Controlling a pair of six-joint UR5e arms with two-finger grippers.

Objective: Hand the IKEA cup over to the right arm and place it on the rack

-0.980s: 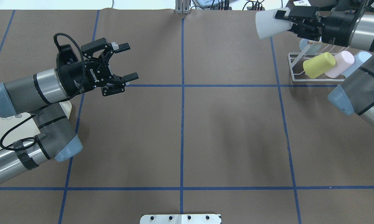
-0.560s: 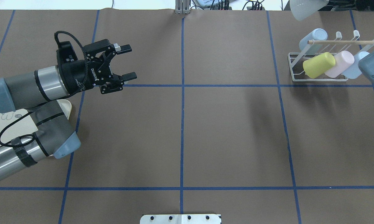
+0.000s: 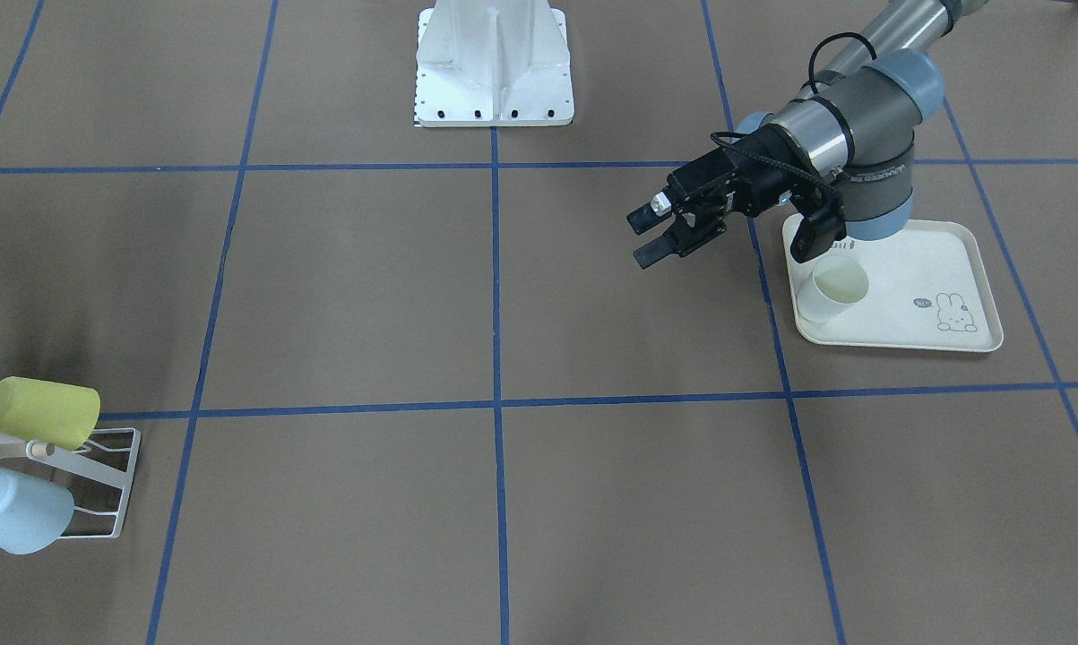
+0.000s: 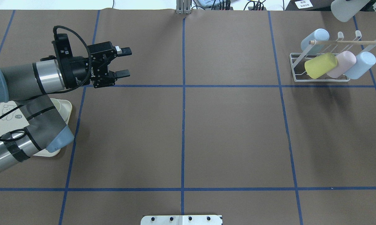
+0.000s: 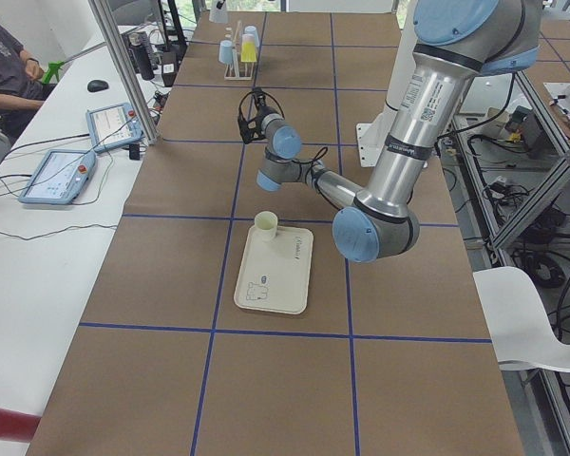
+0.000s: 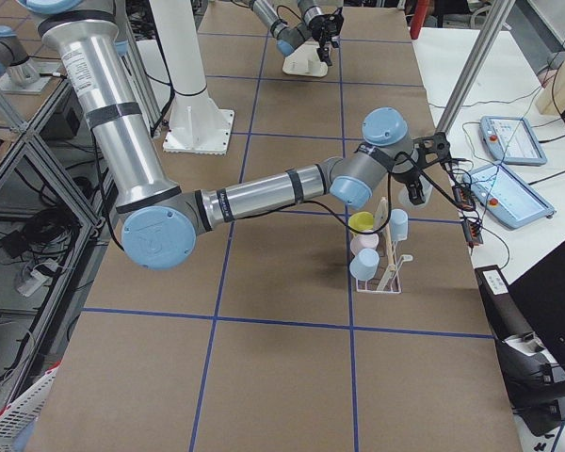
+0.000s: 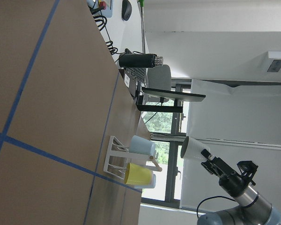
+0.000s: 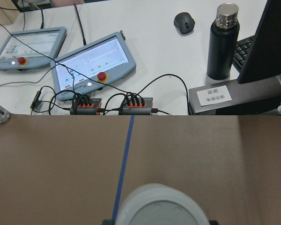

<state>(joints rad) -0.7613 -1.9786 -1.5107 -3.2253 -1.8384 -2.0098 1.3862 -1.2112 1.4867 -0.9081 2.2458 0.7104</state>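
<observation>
Pale cup stands upright on the cream tray — far end

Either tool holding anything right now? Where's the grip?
The right tool holds the white cup by its narrow base end, mouth pointing away. The left tool is open and empty.

Rack holding 4 cups right, tray with 1 cup left, IKEA cup seemingly beyond rack

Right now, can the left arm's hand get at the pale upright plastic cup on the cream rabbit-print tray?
Probably yes: the left hand is open and empty; the cup stands alone on the tray.
</observation>
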